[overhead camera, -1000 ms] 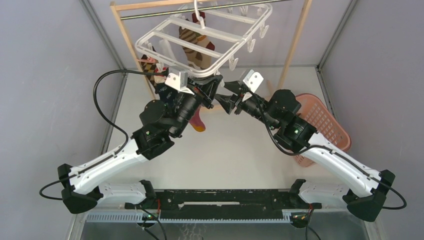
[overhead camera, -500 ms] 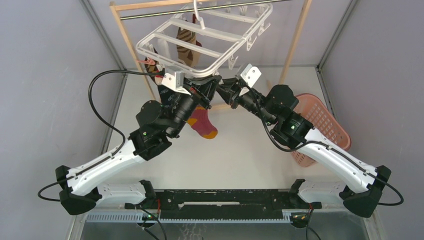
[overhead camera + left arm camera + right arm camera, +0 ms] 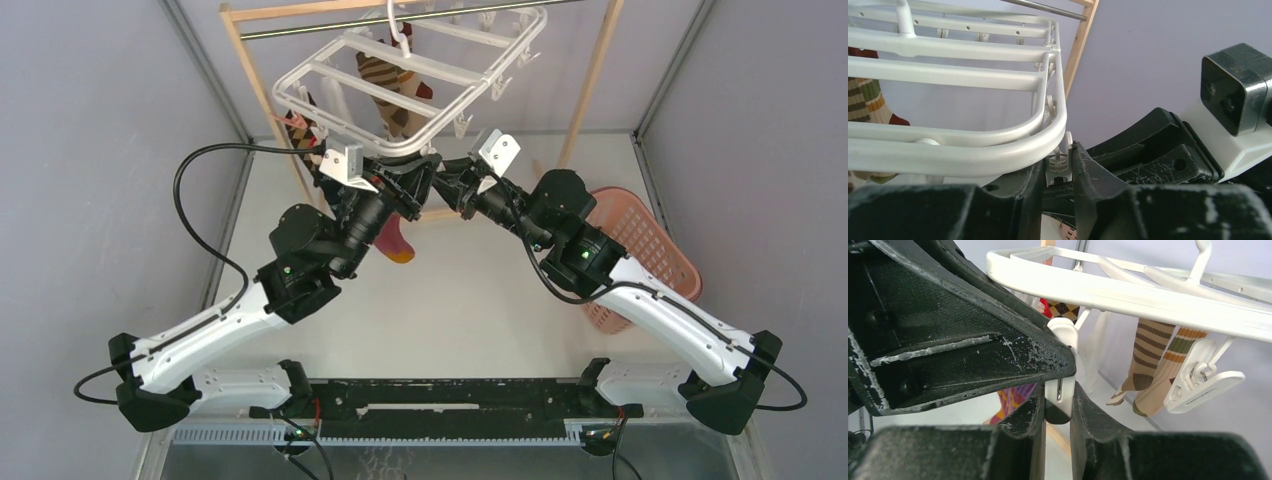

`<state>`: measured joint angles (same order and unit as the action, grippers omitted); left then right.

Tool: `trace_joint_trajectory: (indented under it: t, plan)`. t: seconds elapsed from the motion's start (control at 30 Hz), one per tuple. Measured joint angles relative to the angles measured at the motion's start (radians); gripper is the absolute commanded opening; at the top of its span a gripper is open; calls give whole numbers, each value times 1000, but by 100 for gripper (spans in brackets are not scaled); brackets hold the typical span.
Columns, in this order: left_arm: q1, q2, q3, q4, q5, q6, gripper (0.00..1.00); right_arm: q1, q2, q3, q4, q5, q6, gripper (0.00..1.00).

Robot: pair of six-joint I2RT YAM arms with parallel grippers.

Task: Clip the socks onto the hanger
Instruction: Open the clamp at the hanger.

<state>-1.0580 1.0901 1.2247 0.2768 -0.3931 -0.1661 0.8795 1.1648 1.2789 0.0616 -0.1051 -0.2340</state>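
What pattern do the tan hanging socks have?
Tan socks: brown, olive and orange stripes; clearest in right wrist view.

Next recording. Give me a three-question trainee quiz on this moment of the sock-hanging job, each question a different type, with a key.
1. True or false: striped socks hang under the hanger.
2. Multiple choice: in the right wrist view, what sits between the fingers of the right end effector? A) a white clip B) a sock's toe C) a cable
3. Short answer: what does the hanger hang from?
Key: 1 true; 2 A; 3 the metal rod of the wooden rack.
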Motion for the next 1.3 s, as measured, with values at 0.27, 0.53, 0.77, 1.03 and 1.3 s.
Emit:
trace_joint_trajectory:
  t: [0.27, 0.53, 0.77, 1.03, 1.3]
  plan:
    - [12, -21, -2, -20, -10, 40, 59, 2, -5, 3, -2, -8, 0, 0]
    - [55, -82, -34, -39, 66, 43, 77, -1, -16, 5, -15, -48, -1, 0]
    - [86, -98, -47, -28, 155, 33, 86, -11, -16, 23, -40, -89, 0, 0]
    - [95, -77, -47, -18, 226, 5, 82, -12, -16, 33, -48, -100, 0, 0]
    - [96, -55, -47, -10, 231, -10, 71, -6, -16, 33, -72, -98, -3, 0]
